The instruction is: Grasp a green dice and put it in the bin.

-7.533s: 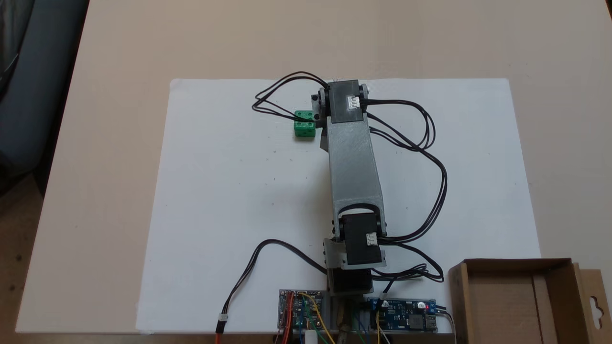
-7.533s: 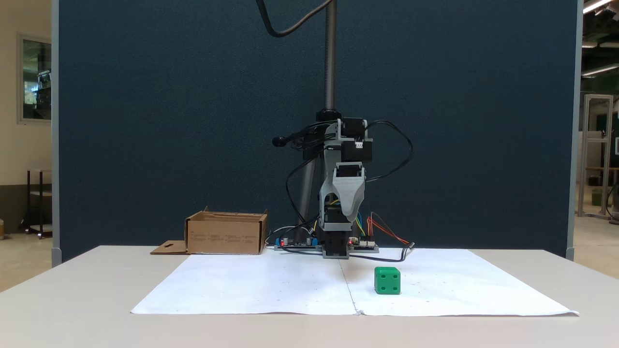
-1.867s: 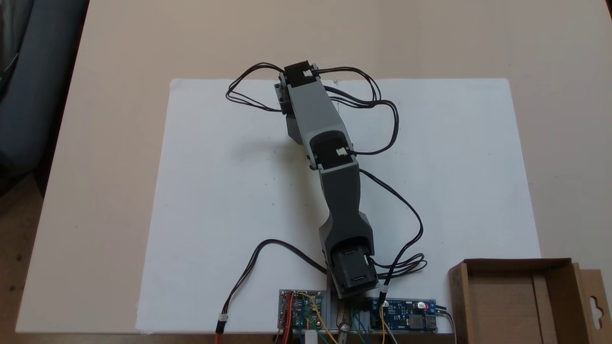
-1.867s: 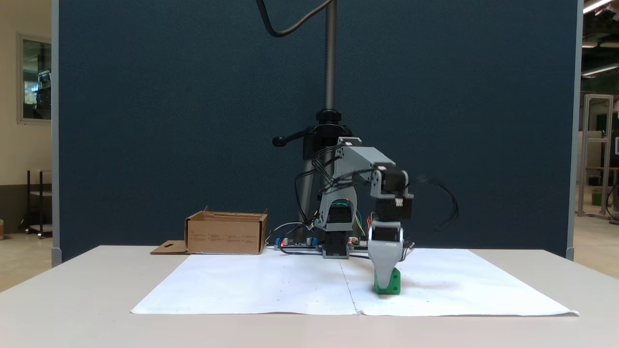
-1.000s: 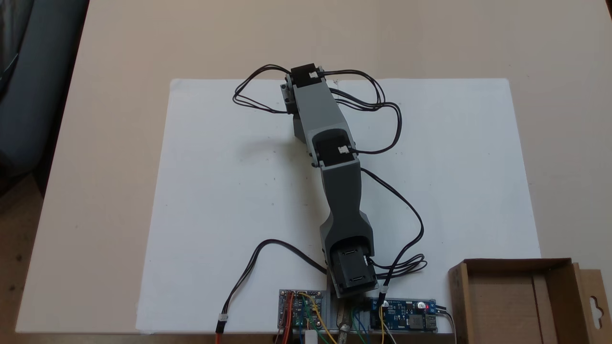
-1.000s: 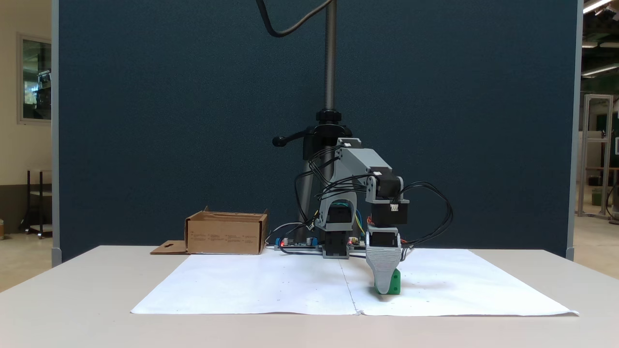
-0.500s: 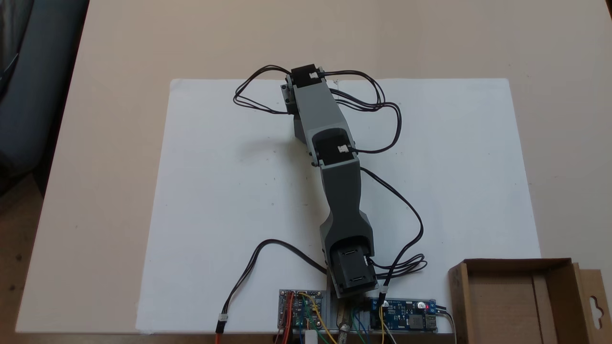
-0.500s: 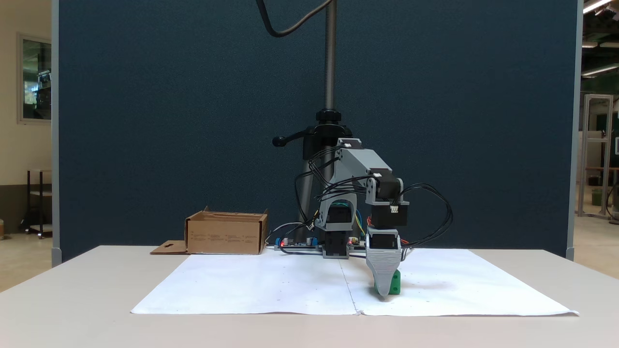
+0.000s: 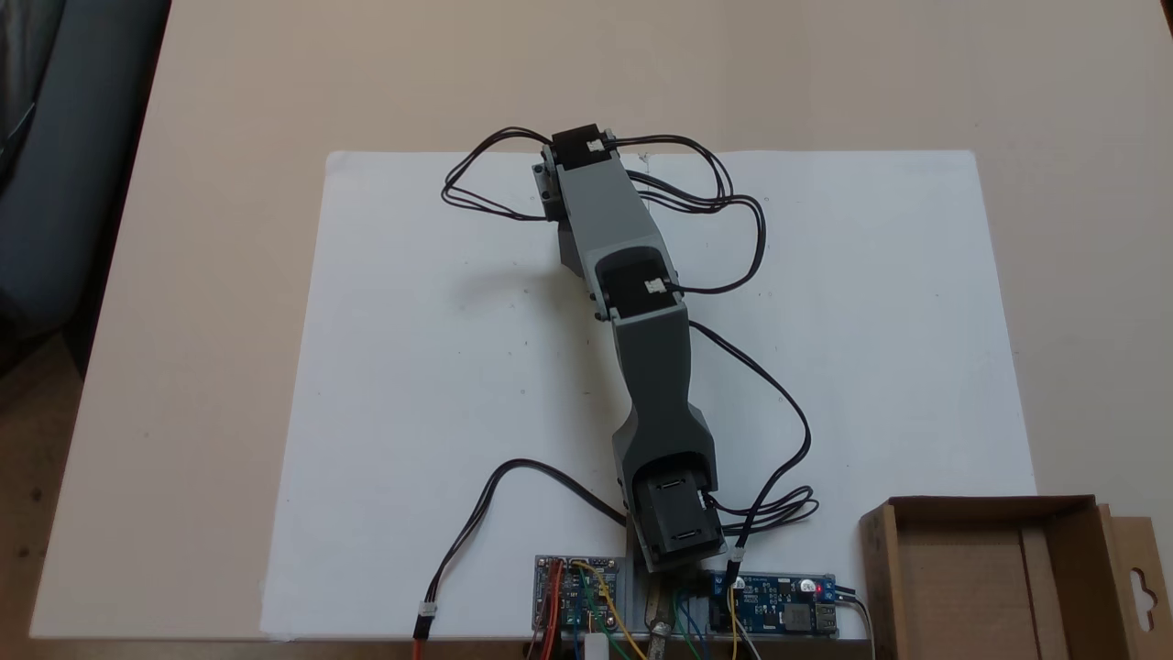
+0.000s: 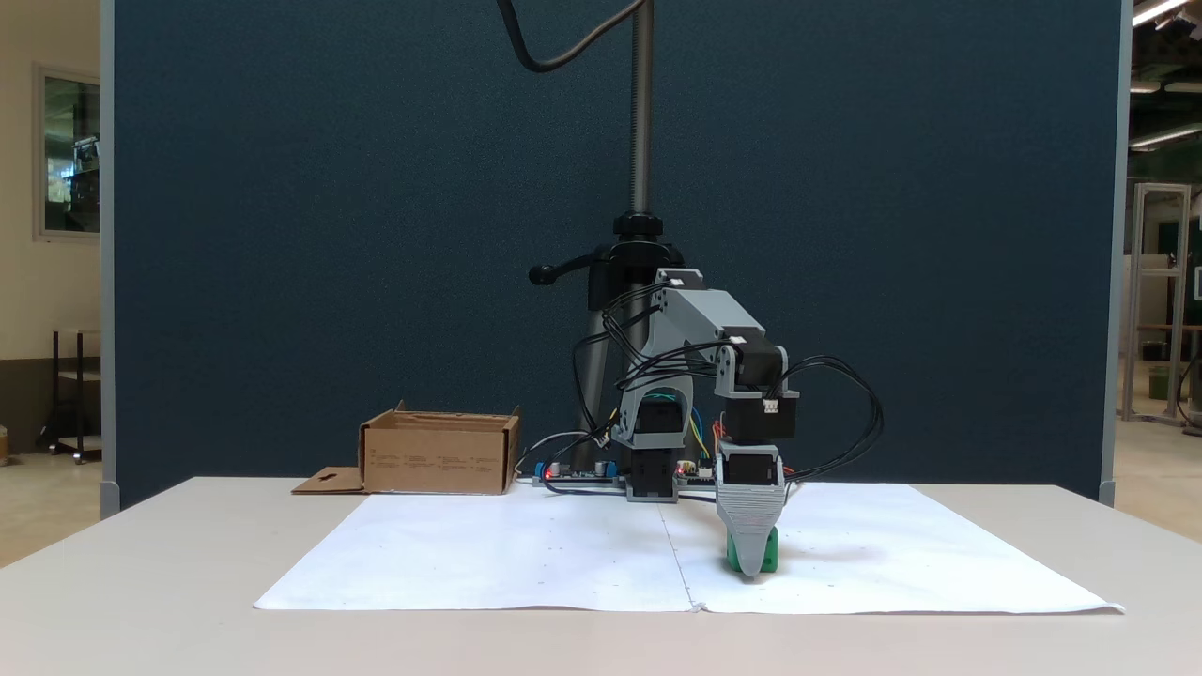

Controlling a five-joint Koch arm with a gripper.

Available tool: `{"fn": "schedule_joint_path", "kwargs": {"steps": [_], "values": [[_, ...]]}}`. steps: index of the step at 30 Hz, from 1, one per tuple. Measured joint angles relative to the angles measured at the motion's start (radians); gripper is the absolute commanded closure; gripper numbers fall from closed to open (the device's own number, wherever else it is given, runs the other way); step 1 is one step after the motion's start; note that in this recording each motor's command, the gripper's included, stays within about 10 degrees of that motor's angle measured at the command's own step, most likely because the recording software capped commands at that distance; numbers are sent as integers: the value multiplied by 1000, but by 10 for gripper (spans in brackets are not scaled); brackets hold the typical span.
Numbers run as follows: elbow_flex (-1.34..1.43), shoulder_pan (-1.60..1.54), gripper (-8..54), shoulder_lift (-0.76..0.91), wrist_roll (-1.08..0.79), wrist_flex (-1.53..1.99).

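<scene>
The grey plastic arm (image 9: pixel 652 362) with black servo blocks stretches from its base (image 10: pixel 652 474) out over the sheet, its upper link rising and the forearm bending forward and down in both fixed views. The wrist points straight down, so the grey ribbed gripper (image 10: pixel 750 567) hangs vertical with its tip at the surface. From the front, 1 broad grey finger (image 10: pixel 750 526) faces the camera and hides the other jaw behind it, so the gap between them cannot be read.
</scene>
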Motion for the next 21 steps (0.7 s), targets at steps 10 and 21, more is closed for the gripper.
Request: {"fn": "schedule_joint_path", "kwargs": {"steps": [10,21], "values": [[9,0,286,2,0,-2],[9,5,335,2,2,-5]]}}
